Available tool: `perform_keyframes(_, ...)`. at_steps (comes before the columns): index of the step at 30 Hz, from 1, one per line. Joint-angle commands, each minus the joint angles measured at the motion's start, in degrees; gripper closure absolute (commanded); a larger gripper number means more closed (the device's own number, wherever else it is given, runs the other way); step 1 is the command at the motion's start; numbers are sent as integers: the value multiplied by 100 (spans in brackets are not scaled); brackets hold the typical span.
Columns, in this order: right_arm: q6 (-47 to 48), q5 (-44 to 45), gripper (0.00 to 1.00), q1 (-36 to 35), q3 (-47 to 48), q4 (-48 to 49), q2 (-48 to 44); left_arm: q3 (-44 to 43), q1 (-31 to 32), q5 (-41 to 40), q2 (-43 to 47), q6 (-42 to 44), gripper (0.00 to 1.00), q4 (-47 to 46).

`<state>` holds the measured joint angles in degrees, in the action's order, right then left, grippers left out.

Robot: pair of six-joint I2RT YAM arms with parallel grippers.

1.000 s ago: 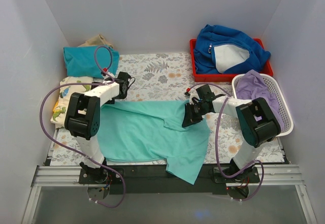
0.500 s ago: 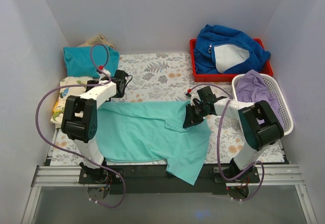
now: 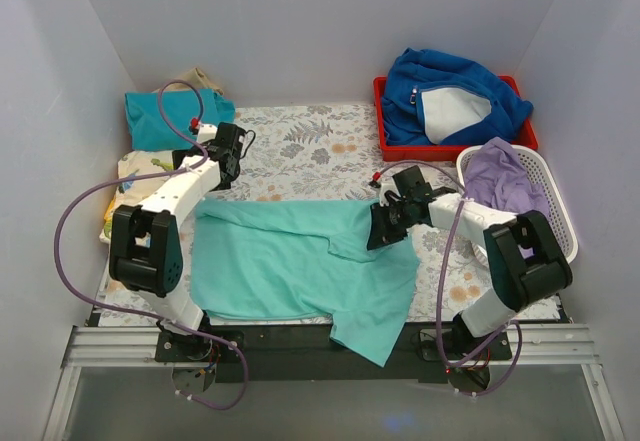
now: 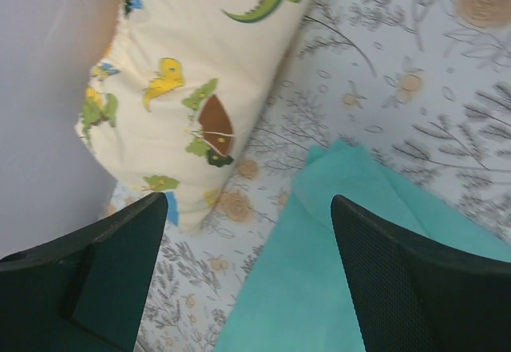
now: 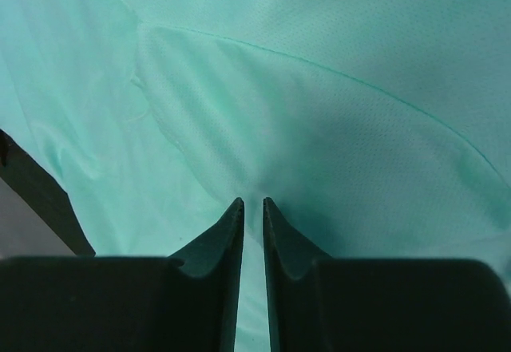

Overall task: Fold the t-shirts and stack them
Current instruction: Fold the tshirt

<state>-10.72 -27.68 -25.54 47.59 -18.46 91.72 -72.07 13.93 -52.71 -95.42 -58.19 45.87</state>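
Observation:
The mint-turquoise t-shirt [image 3: 290, 261] lies spread across the floral table cover, one flap hanging over the near edge. My right gripper [image 3: 380, 233] is at its right upper part; in the right wrist view the gripper [image 5: 253, 205] is shut, pinching a fold of the mint fabric [image 5: 335, 112]. My left gripper [image 3: 218, 171] is open and empty, above the shirt's far-left corner [image 4: 343, 208]; its fingers [image 4: 96, 272] stand wide apart. The cream dinosaur-print t-shirt [image 4: 200, 65] lies folded at the left [image 3: 135, 173]. The darker teal folded t-shirt [image 3: 160, 121] lies behind it.
A red tray [image 3: 455, 151] at the back right holds the royal-blue fleece jacket [image 3: 450, 86]. A white basket [image 3: 565, 246] at the right holds a purple cloth [image 3: 505, 173]. White walls close in on the left, back and right.
My left gripper has pulled back and away from the mint shirt's far-left corner, open. My right gripper has shifted a little to the right, still holding the fabric.

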Motion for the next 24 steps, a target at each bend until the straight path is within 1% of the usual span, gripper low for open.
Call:
perform_keyframes(1, 228, 140, 78, -4, 425, -343, -497, -254, -22, 1383, -151, 282, 17, -297)
perform_keyframes(5, 272, 237, 78, -4, 689, -351, -621, -474, -13, 1911, -722, 335, 17, -280)
perform_keyframes(8, 316, 368, 78, -4, 742, -395, -594, -676, -13, 2141, -1057, 291, 17, -140)
perform_keyframes(12, 334, 1158, 78, 31, 699, -466, -542, -799, -13, 2484, -1400, 169, 17, -25)
perform_keyframes(15, 421, 1370, 78, 101, 742, -413, -279, -729, -13, 2704, -1418, 186, 17, -104)
perform_keyframes(19, 474, 1476, 78, 198, 830, -369, 161, -633, -22, 2757, -1392, 212, 18, -87)
perform_keyframes(24, 413, 1704, 78, 382, 944, -299, 775, -238, -13, 2985, -1234, 124, 18, -131)
